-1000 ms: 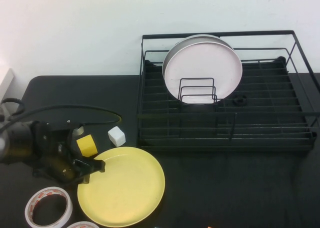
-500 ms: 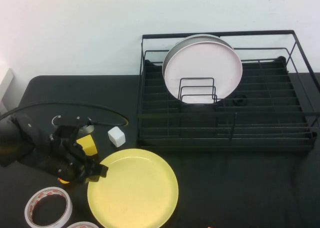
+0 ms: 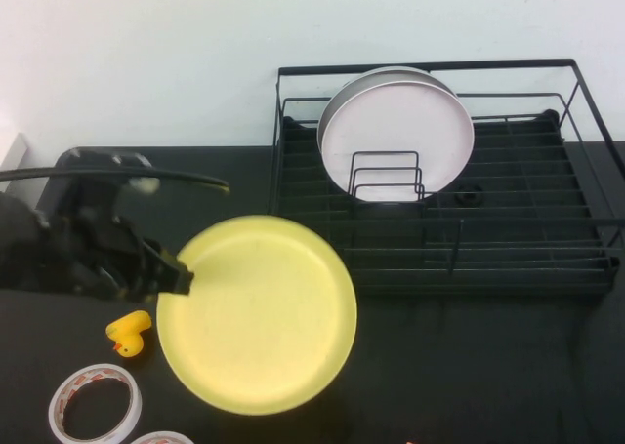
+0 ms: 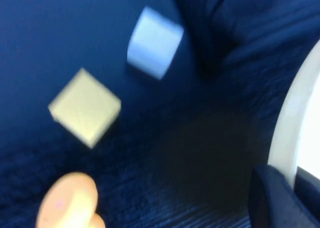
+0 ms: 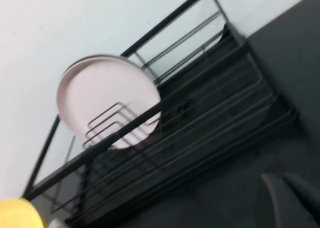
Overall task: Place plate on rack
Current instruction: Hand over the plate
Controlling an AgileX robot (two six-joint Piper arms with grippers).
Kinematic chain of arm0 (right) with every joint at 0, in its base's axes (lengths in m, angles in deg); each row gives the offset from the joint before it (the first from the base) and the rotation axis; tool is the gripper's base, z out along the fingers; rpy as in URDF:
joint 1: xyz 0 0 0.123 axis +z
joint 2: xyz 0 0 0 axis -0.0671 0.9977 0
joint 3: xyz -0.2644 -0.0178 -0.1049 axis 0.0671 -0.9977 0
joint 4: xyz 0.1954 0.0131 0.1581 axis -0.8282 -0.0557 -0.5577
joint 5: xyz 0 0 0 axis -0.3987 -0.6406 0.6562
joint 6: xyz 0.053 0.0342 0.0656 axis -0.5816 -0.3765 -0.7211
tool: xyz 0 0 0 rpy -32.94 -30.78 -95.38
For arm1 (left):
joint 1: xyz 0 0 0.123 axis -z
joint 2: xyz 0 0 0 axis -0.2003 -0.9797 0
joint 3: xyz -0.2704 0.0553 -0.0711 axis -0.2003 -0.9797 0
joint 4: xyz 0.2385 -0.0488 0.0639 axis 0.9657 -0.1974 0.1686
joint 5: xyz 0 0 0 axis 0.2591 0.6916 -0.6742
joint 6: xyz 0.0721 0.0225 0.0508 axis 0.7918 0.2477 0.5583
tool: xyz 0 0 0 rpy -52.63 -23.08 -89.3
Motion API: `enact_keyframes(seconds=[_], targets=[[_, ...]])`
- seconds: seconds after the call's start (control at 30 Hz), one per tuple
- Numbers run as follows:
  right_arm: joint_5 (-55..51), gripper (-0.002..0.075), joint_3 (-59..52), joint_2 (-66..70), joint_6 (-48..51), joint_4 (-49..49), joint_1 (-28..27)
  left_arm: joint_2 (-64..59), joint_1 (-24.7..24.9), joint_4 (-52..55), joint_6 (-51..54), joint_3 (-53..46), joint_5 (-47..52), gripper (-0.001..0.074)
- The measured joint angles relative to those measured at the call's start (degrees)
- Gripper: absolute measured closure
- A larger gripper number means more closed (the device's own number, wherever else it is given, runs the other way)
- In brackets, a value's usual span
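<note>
- Fingers of the left gripper (image 3: 176, 278) are pinching the plate's (image 3: 259, 312) left rim, holding it lifted above the table (image 3: 469, 366).
- Placing it into the rack (image 3: 439, 210) is remaining.
- The right gripper (image 5: 287, 198) is waiting beside the rack, its fingers looking nearly closed, holding nothing.

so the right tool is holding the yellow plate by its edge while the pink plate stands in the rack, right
Not quite: the left tool holds the yellow plate by its edge, as the high view shows. The right tool holds nothing and sits apart on the rack's right side. The pink plate does stand in the rack.
</note>
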Motion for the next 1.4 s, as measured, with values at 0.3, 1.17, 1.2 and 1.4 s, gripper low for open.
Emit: enact_keyframes(seconds=[0.3,1.17,1.2,1.4], targets=[[-13.65,0.0728,6.14,1.58,16.3,-11.87,0.0,13.89,3.55,-0.23,2.09,-0.45,-1.95,0.0734],[-49.56,0.0181,52.66,58.43,69.11,-28.33,0.0,16.3,39.14,1.15,5.68,-3.96,-23.45,0.0734],[-50.78,0.0178,52.91,59.85,70.22,-29.35,0.0,16.3,39.82,1.15,5.68,-3.96,-24.19,0.0734],[-54.83,0.0181,53.03,65.39,72.15,-29.84,0.0,16.3,41.31,1.15,6.04,-3.96,-27.46,0.0734]])
